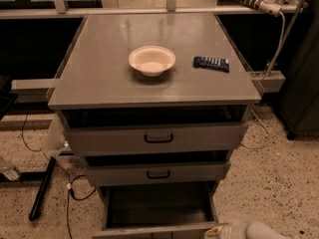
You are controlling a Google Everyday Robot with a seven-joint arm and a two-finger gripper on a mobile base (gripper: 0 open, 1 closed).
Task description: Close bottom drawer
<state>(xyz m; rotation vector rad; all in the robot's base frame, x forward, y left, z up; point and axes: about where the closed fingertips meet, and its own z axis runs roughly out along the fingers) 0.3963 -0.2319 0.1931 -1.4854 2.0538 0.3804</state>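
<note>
The grey metal cabinet has three drawers. The bottom drawer is pulled far out and I look down into its empty inside. Its front panel lies at the lower edge of the view, and its handle is out of view. The middle drawer and the top drawer each stand out a little and show black handles. My gripper is at the bottom right, right at the right end of the bottom drawer's front panel, with the pale arm behind it.
A cream bowl and a dark blue packet lie on the cabinet top. A black bar and cables lie on the speckled floor to the left. A power strip and its cord hang at the upper right.
</note>
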